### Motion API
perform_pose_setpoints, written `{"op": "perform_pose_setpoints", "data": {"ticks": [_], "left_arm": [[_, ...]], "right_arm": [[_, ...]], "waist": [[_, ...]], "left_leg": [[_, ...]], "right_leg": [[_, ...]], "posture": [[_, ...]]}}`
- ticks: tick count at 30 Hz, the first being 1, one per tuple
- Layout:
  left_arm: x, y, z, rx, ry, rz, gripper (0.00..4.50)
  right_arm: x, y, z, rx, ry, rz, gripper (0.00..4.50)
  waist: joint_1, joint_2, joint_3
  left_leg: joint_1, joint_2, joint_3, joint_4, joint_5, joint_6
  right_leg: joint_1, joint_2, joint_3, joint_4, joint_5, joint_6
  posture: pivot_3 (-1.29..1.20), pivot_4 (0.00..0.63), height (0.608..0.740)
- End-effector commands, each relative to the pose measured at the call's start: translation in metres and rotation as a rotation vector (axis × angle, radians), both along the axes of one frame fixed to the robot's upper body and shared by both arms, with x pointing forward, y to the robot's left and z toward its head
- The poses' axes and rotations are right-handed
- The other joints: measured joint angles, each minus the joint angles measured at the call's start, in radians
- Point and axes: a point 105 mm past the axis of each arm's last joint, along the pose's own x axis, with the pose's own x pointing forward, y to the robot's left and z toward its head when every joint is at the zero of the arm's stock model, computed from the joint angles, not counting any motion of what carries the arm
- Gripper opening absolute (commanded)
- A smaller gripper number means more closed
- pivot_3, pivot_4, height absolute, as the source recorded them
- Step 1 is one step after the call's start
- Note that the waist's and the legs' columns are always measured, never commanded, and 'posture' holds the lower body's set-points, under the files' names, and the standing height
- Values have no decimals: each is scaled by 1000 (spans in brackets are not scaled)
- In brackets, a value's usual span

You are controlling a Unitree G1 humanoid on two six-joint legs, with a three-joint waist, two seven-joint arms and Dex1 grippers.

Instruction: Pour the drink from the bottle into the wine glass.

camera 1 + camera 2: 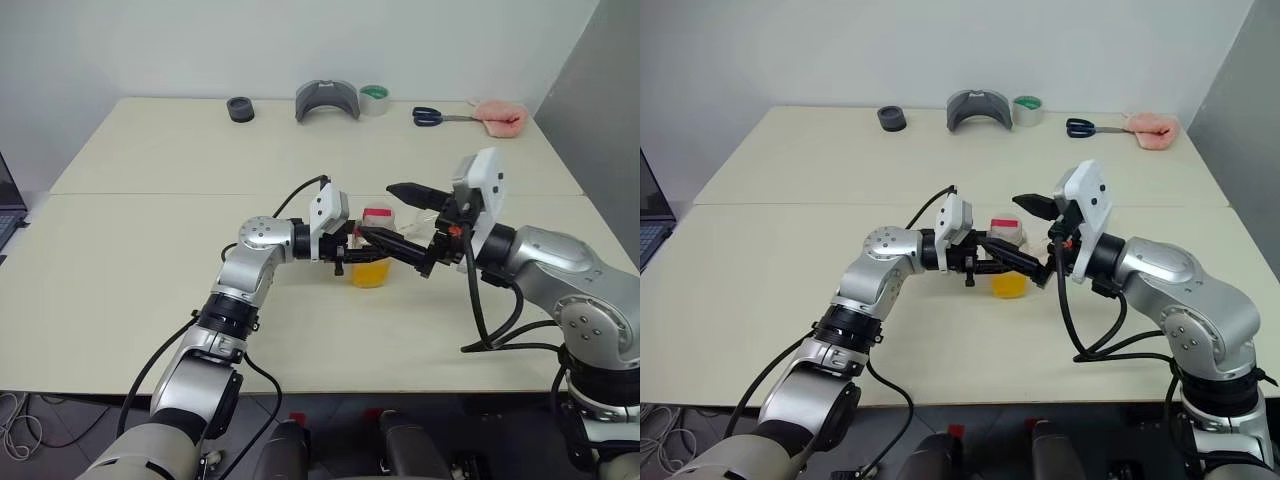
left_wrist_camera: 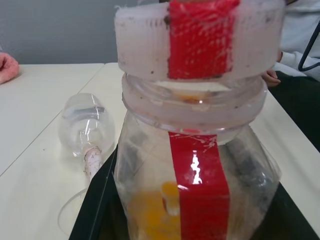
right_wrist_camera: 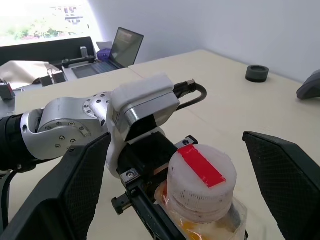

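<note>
Two end effectors meet over the middle of a pale worktop (image 1: pixel 150 250). The left end effector (image 1: pixel 375 250) is clamped on the bottle (image 1: pixel 372 255), holding it upright just above the surface; its black fingers (image 2: pixel 97 195) press against the clear walls on both sides. The bottle wears a whitish cap (image 3: pixel 200 182) crossed by a red strip, and the drink (image 1: pixel 369 272), orange-yellow, sits low inside it. The right end effector (image 3: pixel 185 175) hovers at the cap with its fingers (image 3: pixel 285 185) spread wide to either side, touching nothing. The glass (image 2: pixel 86 132) lies on its side on the worktop just behind the bottle, on the side away from the robot, clear and with no liquid visible in it. Along the far edge lie a black ring (image 1: pixel 240 109), a grey curved piece (image 1: pixel 327 100), a tape roll (image 1: pixel 375 98), scissors (image 1: pixel 432 116) and a pink cloth (image 1: pixel 500 116), all well apart from the bottle.
</note>
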Motion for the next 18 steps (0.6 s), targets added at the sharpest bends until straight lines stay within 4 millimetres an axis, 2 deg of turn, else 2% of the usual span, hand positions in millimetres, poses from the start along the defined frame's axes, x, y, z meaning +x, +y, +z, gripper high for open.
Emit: {"op": "perform_pose_setpoints", "data": {"ticks": [1,15,18], "left_arm": [[-3,-3,17,-26,-72,-21,1734],[-4,-2,16,-22,-73,-22,1734],[-5,-3,16,-23,-73,-22,1734]], "right_arm": [[1,3,7,-7,-37,18,4500],[12,9,1,-2,-16,27,4500],[13,9,1,5,-17,26,3888]], "waist": [[0,0,0],[0,0,0],[0,0,0]], "left_leg": [[0,0,0,0,0,0],[0,0,0,0,0,0],[0,0,0,0,0,0]], "right_leg": [[0,0,0,0,0,0],[0,0,0,0,0,0],[0,0,0,0,0,0]], "posture": [[0,150,740],[0,150,740],[0,150,740]]}}
